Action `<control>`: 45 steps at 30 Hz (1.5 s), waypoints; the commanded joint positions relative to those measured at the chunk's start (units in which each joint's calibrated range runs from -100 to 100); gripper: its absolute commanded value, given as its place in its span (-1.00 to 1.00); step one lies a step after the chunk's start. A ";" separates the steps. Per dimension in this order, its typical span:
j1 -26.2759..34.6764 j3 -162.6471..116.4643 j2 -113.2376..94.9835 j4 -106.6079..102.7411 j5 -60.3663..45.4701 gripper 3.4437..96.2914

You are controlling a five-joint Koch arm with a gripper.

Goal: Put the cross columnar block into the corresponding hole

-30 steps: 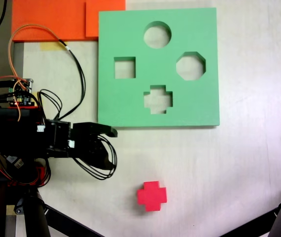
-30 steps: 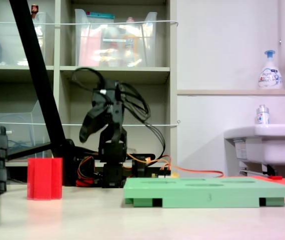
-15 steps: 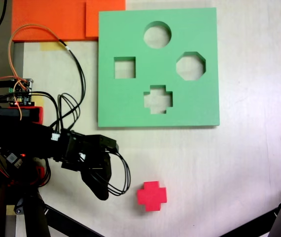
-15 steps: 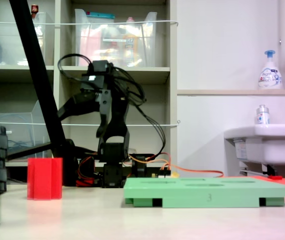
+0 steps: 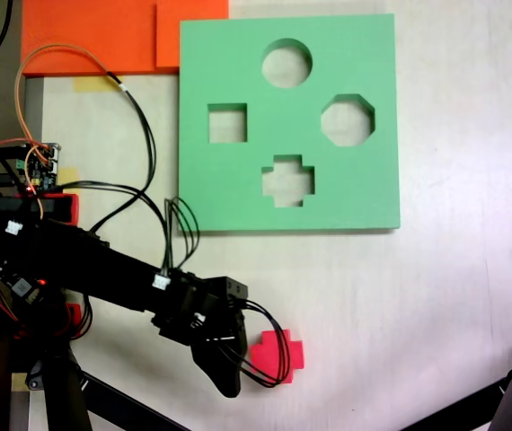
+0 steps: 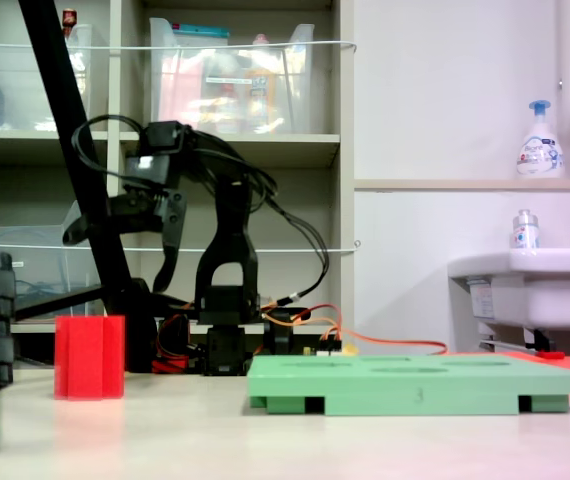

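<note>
The small bright red foam block with the plus-shaped section (image 5: 278, 356) stands free on the pale counter (image 5: 436, 305), well apart from the square green foam board (image 5: 238, 193), whose plus-shaped cut-out (image 5: 288, 180) lies near the board's lower edge in the first exterior view. The black tool (image 5: 223, 346) sits just to the block's left in the first exterior view, its cables overlapping the red edge. In the second exterior view the tool (image 6: 130, 215) hangs above the block (image 6: 89, 357), clear of its top. Its jaws look parted, with nothing between them.

The main risk, as I judge it, is a descent slightly off centre: one finger could land on the block's top or clip an arm of the cross, tipping or shoving the light foam aside. The trailing wires could also drag across it. A grip on the cross's arms instead of flat faces may twist the block, spoiling its alignment with the cut-out later.
</note>
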 commanded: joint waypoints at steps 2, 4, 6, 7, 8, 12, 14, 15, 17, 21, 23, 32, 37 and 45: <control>-0.34 4.50 4.17 3.25 -1.42 0.70; -0.34 4.60 5.85 3.92 -1.71 0.70; -0.49 5.80 7.80 4.21 -1.81 0.70; -0.59 6.89 9.20 4.21 -1.86 0.70; -0.63 7.99 10.46 4.21 -1.86 0.70; -0.93 10.88 15.21 4.30 -2.05 0.70; -1.03 11.48 17.16 4.40 -2.20 0.70; -1.03 11.58 18.00 4.79 -2.25 0.70; -1.07 12.18 19.82 5.36 -2.30 0.70; -1.07 13.67 22.61 5.36 -2.30 0.70; -1.07 13.97 23.59 5.36 -2.30 0.70; -1.03 14.17 27.22 6.52 -2.30 0.70; -0.93 14.17 28.89 6.71 -2.30 0.70; -0.68 13.77 32.11 6.81 -2.34 0.70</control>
